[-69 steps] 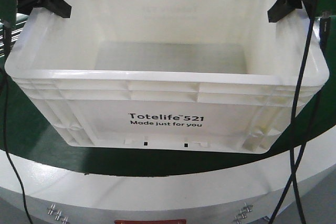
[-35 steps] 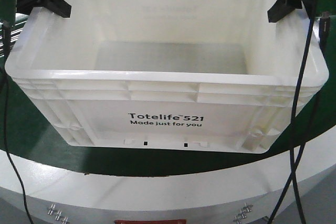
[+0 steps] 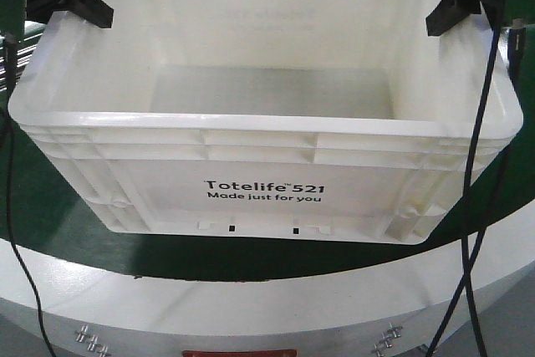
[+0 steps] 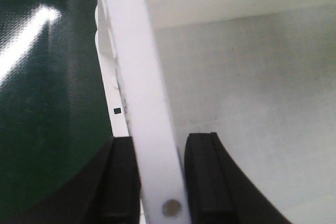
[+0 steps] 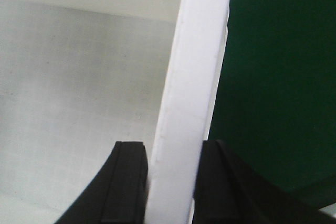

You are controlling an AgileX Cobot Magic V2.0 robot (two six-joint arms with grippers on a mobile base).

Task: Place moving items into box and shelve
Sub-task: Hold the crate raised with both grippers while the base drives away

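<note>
Green tabletop [image 3: 58, 240], with a white rectangular plastic tote [image 3: 263, 194] held at both ends.
The left gripper [image 4: 160, 177] and right gripper [image 5: 170, 182] each clamp the tote's side wall, one finger inside, one outside. The tote looks stiff, light and slick, so its ribbed rim [image 3: 259, 135] seems the safest hold.
</note>
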